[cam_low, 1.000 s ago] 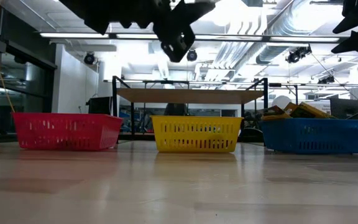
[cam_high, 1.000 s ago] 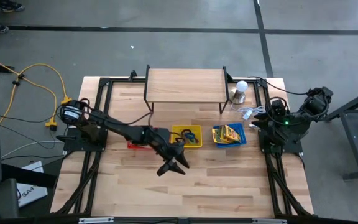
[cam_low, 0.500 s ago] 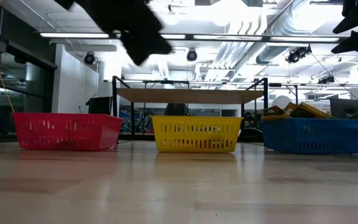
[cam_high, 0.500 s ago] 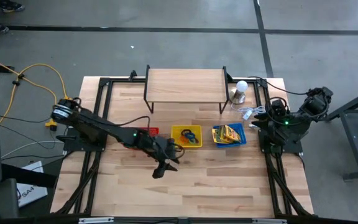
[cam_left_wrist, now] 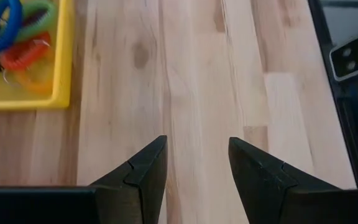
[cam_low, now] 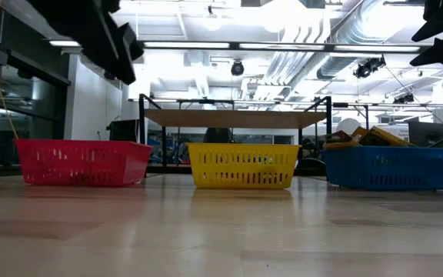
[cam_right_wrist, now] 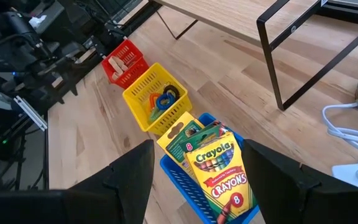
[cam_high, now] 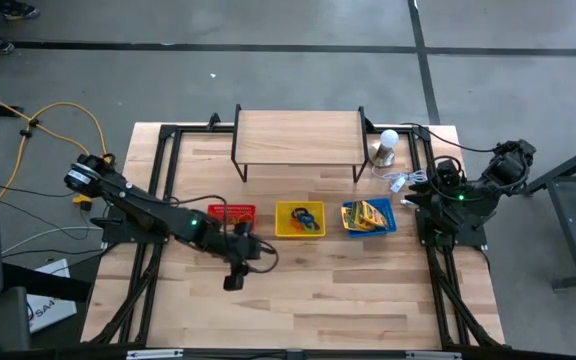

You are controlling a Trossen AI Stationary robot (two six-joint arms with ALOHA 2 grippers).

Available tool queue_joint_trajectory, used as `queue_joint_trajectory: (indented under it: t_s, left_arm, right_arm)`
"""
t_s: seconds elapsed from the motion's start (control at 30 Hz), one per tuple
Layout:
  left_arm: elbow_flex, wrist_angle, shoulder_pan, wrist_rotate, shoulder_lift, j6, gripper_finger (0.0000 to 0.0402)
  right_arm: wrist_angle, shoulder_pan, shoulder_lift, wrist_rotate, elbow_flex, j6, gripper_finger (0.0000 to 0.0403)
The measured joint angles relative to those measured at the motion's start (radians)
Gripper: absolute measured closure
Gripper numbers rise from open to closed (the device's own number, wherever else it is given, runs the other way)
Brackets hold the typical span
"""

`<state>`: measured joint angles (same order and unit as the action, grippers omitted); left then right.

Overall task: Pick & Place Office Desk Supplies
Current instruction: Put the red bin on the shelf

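Three small baskets stand in a row mid-table: a red one (cam_high: 232,213) with tan rubber bands (cam_right_wrist: 123,62), a yellow one (cam_high: 300,219) with coloured rings (cam_left_wrist: 11,31), and a blue one (cam_high: 368,216) with yellow-and-green crayon boxes (cam_right_wrist: 219,165) leaning against its rim. My left gripper (cam_high: 234,278) hangs open and empty above bare wood (cam_left_wrist: 196,149), on the near side of the red basket. My right gripper (cam_right_wrist: 196,146) is open and empty, folded back at the table's right edge (cam_high: 430,192).
A raised wooden shelf on a black frame (cam_high: 298,138) stands at the far side. A white bulb on a metal base (cam_high: 388,143) and a tangle of white wire (cam_high: 403,182) lie at the far right. Bare wood (cam_high: 348,290) stretches along the near edge.
My left gripper has swung toward the table's left, away from the near side of the yellow basket to the near side of the red one. It has stayed above the table. The baskets and their contents have not moved.
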<state>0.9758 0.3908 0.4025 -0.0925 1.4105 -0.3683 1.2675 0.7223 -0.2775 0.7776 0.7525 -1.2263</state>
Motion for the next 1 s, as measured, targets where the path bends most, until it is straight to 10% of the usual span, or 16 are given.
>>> queue_joint_trajectory:
  t_s: [1.0]
  left_arm:
    - [-0.339,-0.051,-0.127,-0.022,-0.194,-0.014,0.0236]
  right_arm:
    - [0.000,0.000,0.000,0.000,0.000,0.000,0.0172]
